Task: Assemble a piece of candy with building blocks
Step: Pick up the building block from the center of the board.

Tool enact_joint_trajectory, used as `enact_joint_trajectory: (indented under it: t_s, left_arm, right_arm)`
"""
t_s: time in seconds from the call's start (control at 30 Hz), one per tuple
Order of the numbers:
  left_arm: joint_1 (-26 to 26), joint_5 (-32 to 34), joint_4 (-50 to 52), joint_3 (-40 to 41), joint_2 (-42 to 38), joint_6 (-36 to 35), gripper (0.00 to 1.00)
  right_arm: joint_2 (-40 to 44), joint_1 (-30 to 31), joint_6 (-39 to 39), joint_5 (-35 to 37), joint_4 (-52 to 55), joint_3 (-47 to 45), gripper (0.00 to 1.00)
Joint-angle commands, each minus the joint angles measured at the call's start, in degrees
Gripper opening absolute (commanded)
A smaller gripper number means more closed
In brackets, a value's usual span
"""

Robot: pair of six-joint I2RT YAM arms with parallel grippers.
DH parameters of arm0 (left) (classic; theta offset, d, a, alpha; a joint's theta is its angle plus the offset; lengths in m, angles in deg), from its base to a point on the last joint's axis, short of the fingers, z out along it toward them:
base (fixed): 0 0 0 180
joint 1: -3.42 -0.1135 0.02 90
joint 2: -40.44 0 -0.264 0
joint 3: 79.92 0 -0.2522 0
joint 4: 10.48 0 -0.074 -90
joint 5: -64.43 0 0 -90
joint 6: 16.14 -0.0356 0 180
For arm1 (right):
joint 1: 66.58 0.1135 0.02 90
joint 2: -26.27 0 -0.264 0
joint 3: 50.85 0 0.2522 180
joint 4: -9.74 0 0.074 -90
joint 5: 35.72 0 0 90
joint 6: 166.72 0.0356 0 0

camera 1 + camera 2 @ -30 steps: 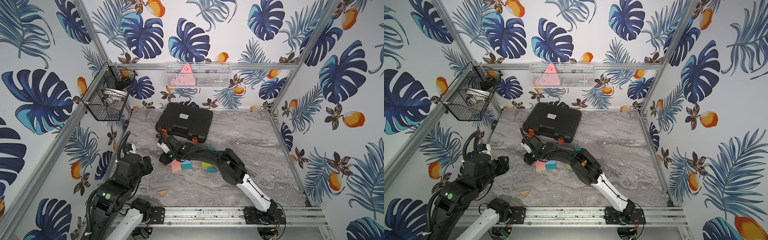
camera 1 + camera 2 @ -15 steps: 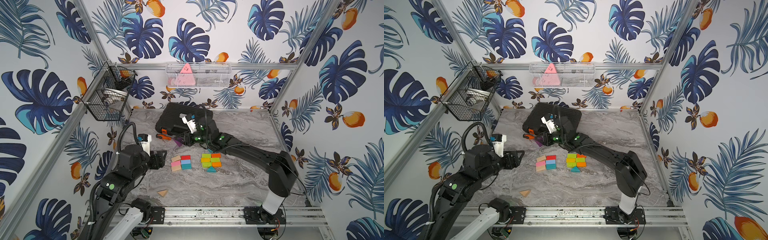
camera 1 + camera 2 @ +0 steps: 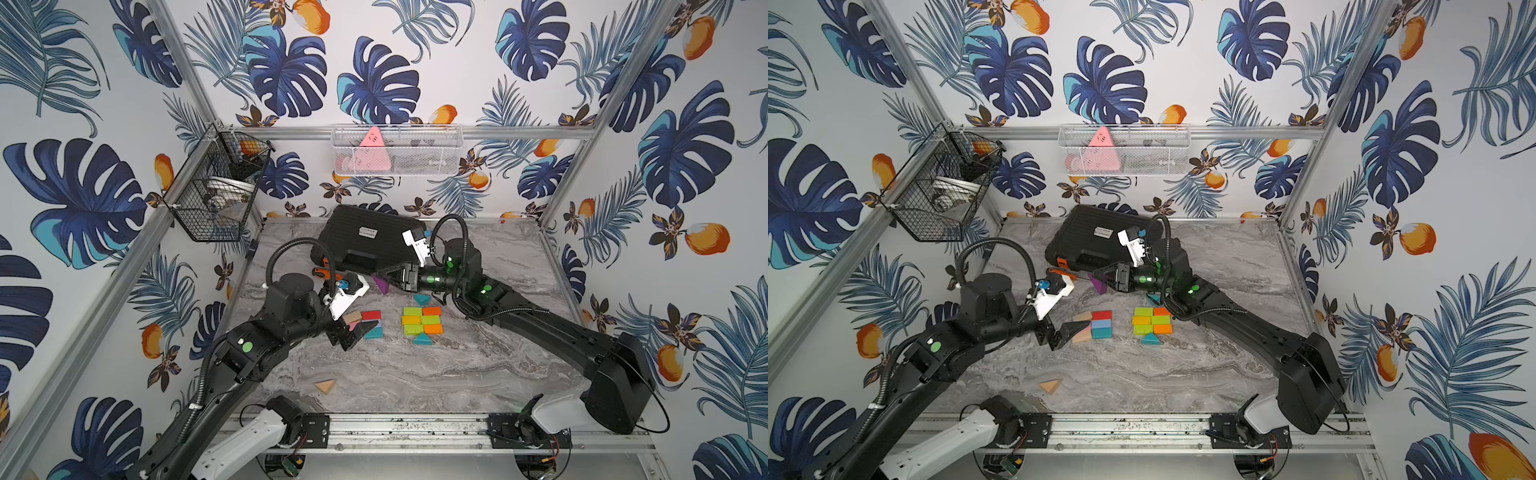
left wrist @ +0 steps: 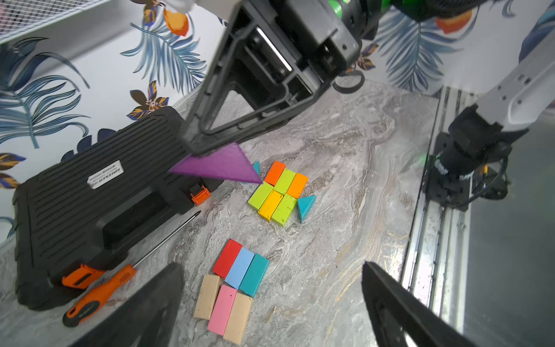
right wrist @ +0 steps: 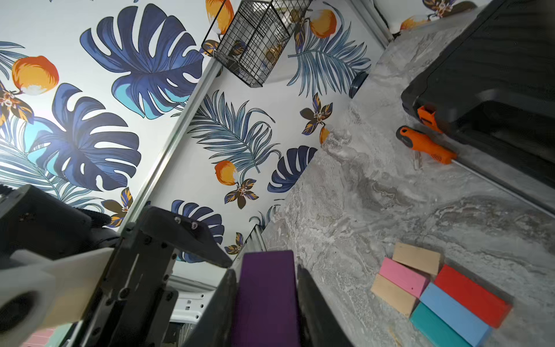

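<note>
The grey marble counter [image 3: 478, 374] fills the floor of the cell, with aluminium rails at the walls and a slotted rail along the front. A black tool case [image 3: 365, 241] lies aslant at the back edge, left of centre. Both arms reach in from the front rail and bend toward the middle. The widest open stone is on the right, between the blocks and the right wall, and in a strip along the front.

The right end effector [image 3: 386, 277] is clamped on a purple wedge [image 3: 381, 286], just in front of the case. The right wrist view shows the wedge pinched between both jaws. The left end effector [image 3: 355, 334] has its jaws spread wide high above a patch of red, blue, teal, pink and plain bricks [image 4: 237, 279]. It does not touch them.

Across a narrow gap to the right, six green, yellow and orange bricks [image 3: 422, 320] sit packed edge to edge. A teal wedge [image 3: 423, 338] touches their near edge, and a second teal wedge [image 3: 422, 298] sits at the far one. An orange-handled screwdriver [image 4: 102, 291] lies along the case's front edge. A plain wooden wedge [image 3: 325, 386] lies alone near the front rail.
</note>
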Motion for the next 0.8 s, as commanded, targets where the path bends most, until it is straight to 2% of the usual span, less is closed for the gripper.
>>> enact_joint_trajectory:
  t_s: [0.0,0.17,0.27,0.43,0.77]
  left_arm:
    - [1.0,-0.21,-6.33,1.37,-0.08,-8.15,0.99]
    - [1.11,4.44,-11.63,2.14,2.21,-11.05,0.98]
    - [1.17,3.51,-13.76,2.42,3.83,-11.53,0.97]
    - [1.36,7.27,-17.7,3.22,5.41,-11.43,0.93]
    - [3.39,10.34,-18.62,5.19,6.29,-13.43,0.85]
  right_arm:
    - [-0.22,-0.01,4.55,-2.52,-4.02,-1.25,0.28]
    - [-1.42,-0.01,6.73,-4.17,-6.44,-2.35,0.27]
    - [-1.86,-0.01,8.17,-4.53,-8.09,-2.99,0.28]
    - [-2.58,-0.03,9.94,-5.66,-10.07,-3.36,0.27]
    - [-3.21,-0.01,11.02,-6.57,-11.09,-3.45,0.27]
